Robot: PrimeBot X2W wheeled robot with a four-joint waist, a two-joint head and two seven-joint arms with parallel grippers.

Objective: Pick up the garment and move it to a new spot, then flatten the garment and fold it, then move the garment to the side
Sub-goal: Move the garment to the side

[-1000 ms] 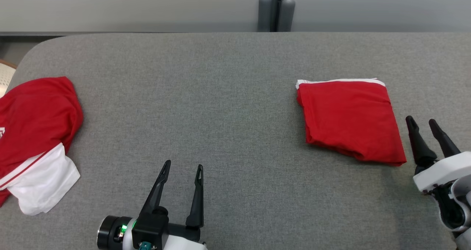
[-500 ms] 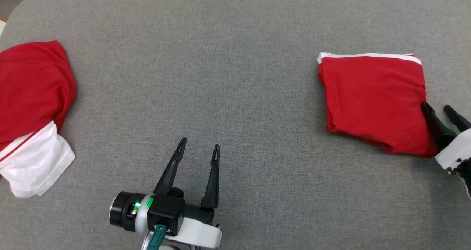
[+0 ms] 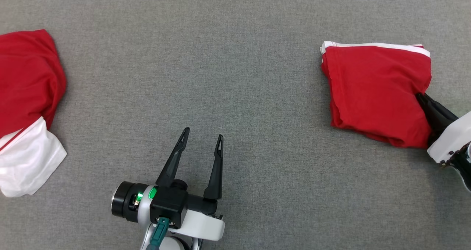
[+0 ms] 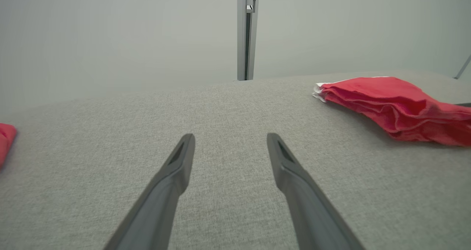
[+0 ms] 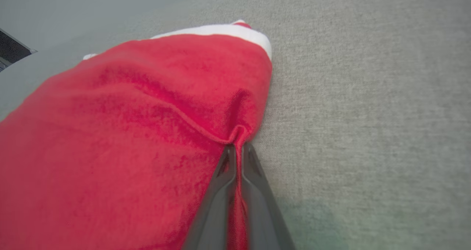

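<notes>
Right gripper [image 5: 238, 147] clamped on the folded garment's [image 3: 375, 88] right hem near the table's [image 3: 235, 59] right edge, left gripper [image 3: 202, 133] open, empty; thin pinch risked unfolding when lifted.

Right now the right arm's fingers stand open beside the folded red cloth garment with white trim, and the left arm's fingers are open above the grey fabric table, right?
No: the right arm's fingers are shut on the folded red cloth garment with white trim; the right wrist view shows it. The left arm's fingers are open above the grey fabric table.
</notes>
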